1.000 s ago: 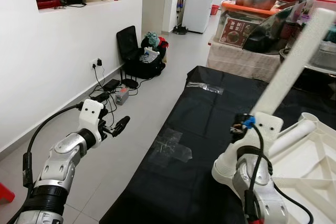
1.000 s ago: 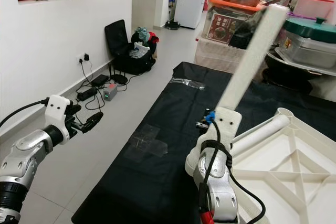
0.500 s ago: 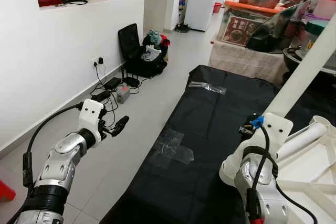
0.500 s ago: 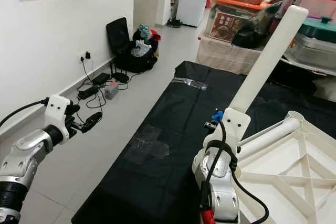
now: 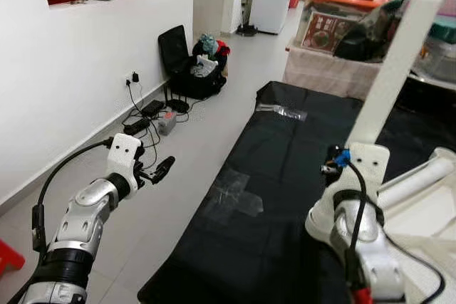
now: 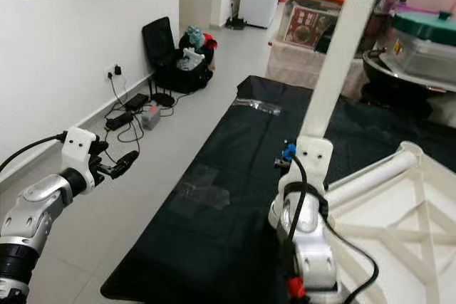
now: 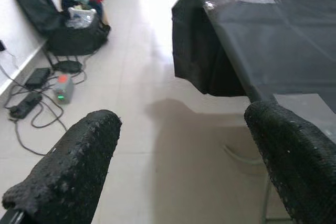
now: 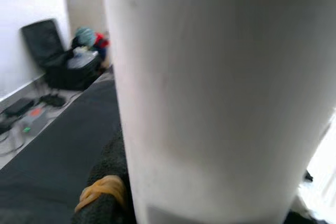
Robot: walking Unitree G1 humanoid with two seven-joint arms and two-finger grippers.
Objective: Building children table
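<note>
A tiled room holds a black-draped counter [image 6: 235,169]. On its right end lies the upturned white top [image 6: 399,226]. The right hand [image 6: 308,149] clenches a leg [image 6: 336,58], raised near-upright: light, stiff, smooth plastic, best gripped low. The left hand [image 5: 162,169] hangs released over the floor.

I see a white table leg [image 6: 335,65], a long round tube, standing nearly upright and leaning slightly right toward its rounded top, its lower end gripped in my right gripper [image 6: 311,149]. Just right of it lies the white children's table top [image 6: 399,233], upside down on the black-covered surface, its ribbed underside facing up. A second white leg [image 6: 370,176] lies along its near-left edge, slanting up toward a corner socket.
</note>
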